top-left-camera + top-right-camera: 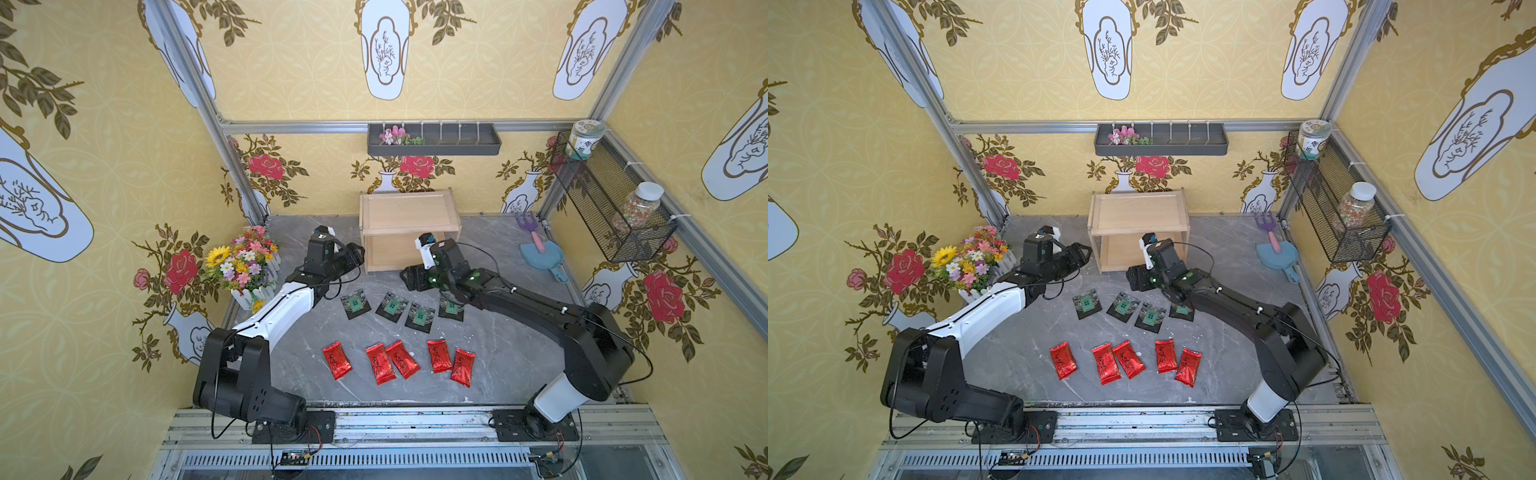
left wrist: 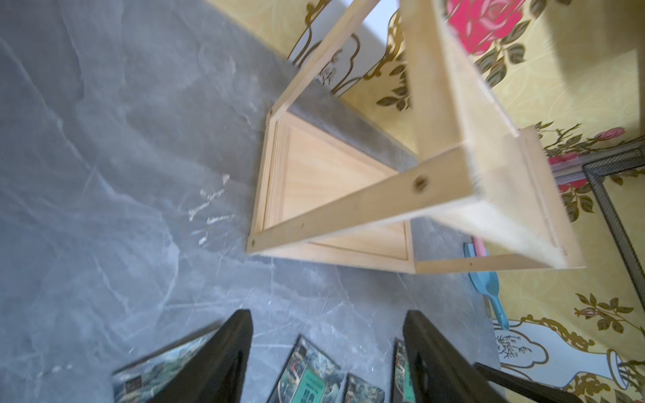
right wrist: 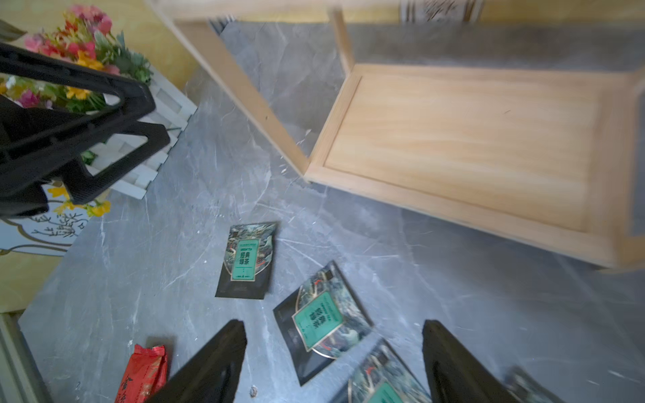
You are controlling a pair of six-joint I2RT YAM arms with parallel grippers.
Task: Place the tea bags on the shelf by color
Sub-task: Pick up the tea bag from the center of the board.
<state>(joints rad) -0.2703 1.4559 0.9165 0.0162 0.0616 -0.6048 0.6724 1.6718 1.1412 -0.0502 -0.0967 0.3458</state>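
Tea bags [image 1: 392,306] on table [image 1: 498,332] before shelf [image 1: 409,216]

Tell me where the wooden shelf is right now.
In both top views the shelf stands centred near the back wall, just behind the black sachets, with the flowers to its left and the blue scoop to its right.

Bright, even light; soft, faint shadows on the bench [image 1: 498,353]. Both top views bow at the edges. Wrist views are motion-blurred, the shelf [image 2: 349,209] smeared; red packets [image 1: 336,360] glint.
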